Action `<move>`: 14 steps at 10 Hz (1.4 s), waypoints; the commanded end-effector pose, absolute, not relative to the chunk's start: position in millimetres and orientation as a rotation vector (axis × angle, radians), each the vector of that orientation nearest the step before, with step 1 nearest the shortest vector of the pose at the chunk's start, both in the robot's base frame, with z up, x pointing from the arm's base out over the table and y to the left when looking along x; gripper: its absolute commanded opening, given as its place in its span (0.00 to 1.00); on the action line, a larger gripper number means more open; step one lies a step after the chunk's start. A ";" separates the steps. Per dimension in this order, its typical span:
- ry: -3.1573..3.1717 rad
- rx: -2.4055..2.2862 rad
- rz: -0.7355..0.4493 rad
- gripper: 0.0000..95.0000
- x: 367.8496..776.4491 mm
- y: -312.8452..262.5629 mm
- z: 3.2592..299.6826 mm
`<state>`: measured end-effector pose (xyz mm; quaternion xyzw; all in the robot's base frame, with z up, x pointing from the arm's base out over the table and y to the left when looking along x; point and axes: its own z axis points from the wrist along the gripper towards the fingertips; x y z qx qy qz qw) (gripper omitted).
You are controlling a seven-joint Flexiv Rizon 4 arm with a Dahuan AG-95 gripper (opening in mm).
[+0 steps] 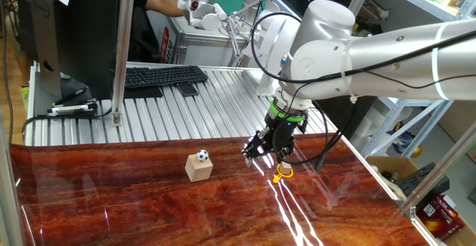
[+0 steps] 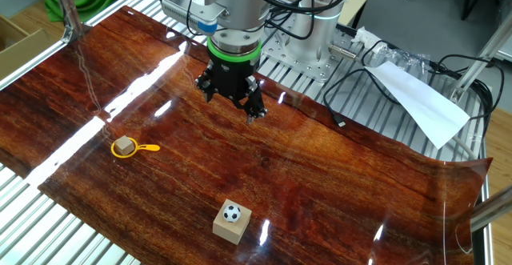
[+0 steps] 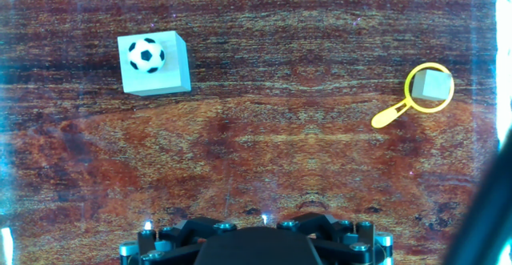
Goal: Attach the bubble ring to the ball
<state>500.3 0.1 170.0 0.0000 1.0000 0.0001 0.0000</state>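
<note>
Hand view: end effector (image 2: 233,98) open, empty, above the surface (image 2: 336,185). Bubble ring (image 3: 423,97), at 2 o'clock, encircles a small cube (image 3: 434,85); ball (image 3: 146,55), at 10 o'clock, tops a larger cube (image 3: 157,65). Risk: the thin ring slipping during pickup, or the ball being nudged off.

Ball (image 3: 146,55): black-and-white soccer pattern, on a tan cube (image 3: 164,77). Bubble ring (image 3: 418,101): yellow-orange, around a smaller tan cube (image 3: 433,86), well apart from the ball. Table (image 2: 336,185): glossy red-brown woodgrain. Gripper (image 2: 230,90): black, green band above.
</note>
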 end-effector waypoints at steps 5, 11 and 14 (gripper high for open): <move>3.118 0.277 0.065 0.00 499.9 0.5 168.8; 3.113 0.272 0.065 0.00 494.2 1.5 165.8; 3.114 0.274 0.065 0.00 494.5 2.0 164.6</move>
